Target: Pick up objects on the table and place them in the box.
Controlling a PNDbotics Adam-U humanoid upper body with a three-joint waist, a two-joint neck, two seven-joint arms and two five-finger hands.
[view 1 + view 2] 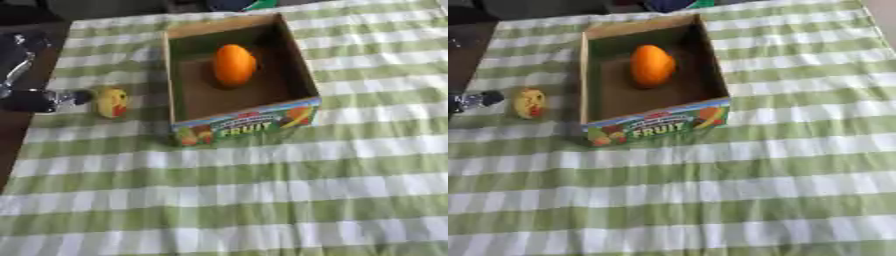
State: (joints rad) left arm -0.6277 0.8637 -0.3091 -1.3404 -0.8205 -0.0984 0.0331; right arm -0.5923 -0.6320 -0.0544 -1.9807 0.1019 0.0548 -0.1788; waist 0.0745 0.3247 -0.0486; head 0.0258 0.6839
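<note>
An open cardboard fruit box with a printed "FRUIT" front stands on the green-and-white checked cloth, near the table's far side. An orange oval fruit lies inside it on the brown floor. To the left of the box, a small yellow toy with a red patch rests on the cloth. My left hand, black with silver joints, comes in at the left edge, level with the yellow toy. One finger stretches straight toward the toy, its tip just short of it, and nothing is held. My right hand shows in neither view.
The cloth's left edge runs close by the yellow toy, with dark tabletop beyond it. Dark objects and something green sit past the far edge. The striped cloth stretches wide in front of and right of the box.
</note>
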